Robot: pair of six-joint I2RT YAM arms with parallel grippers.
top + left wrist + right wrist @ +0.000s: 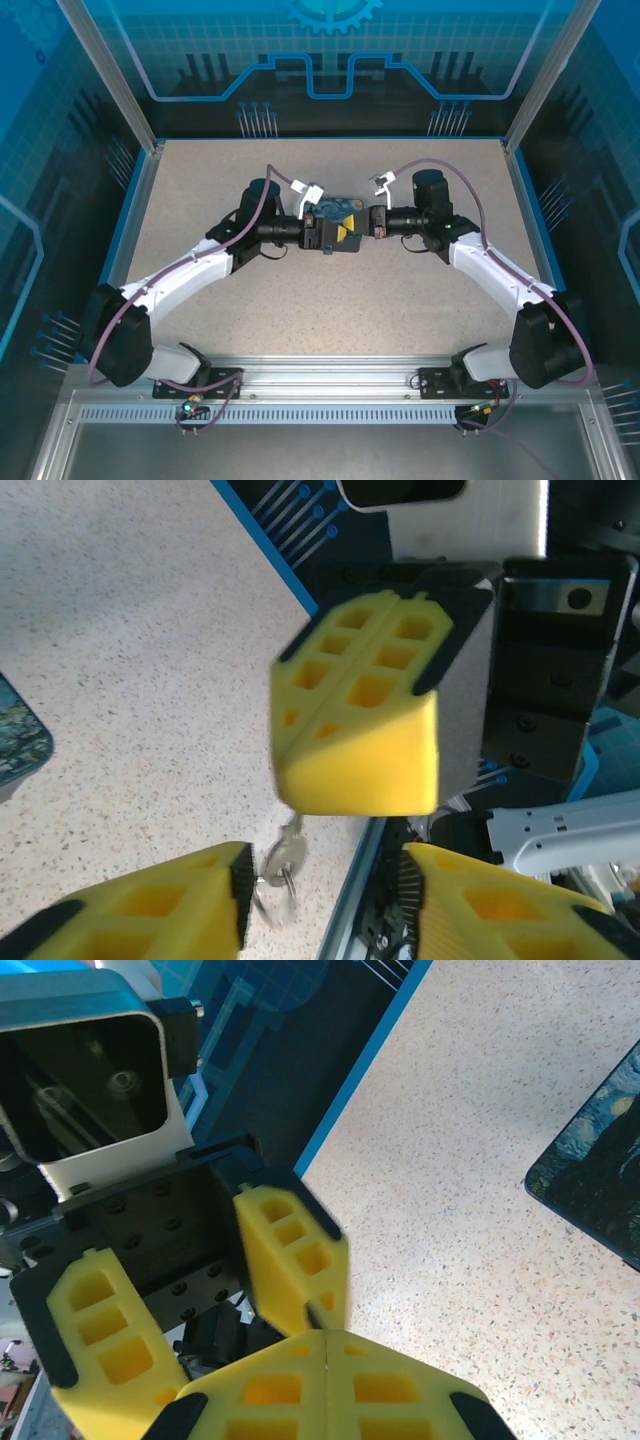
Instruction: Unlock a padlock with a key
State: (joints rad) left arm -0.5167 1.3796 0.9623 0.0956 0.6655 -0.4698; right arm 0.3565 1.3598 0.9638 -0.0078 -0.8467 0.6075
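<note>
Key: a small silvery piece (286, 852) on a ring, hanging just under the closed pads of the right gripper (325, 1350), above the table (200, 180). It is blurred, so the exact pinch point is uncertain.
Handling: likely light, stiff, thin and slick, so it may swivel between soft pads. Best pinched on the flat bow, leaving the blade free.
Right gripper: pads pressed together, apparently on the key's top.
Left gripper (325, 890): fingers partly open, holding nothing, one finger just beside the key.
Box (345, 207): dark blue print, lying on the table below the meeting grippers.
</note>
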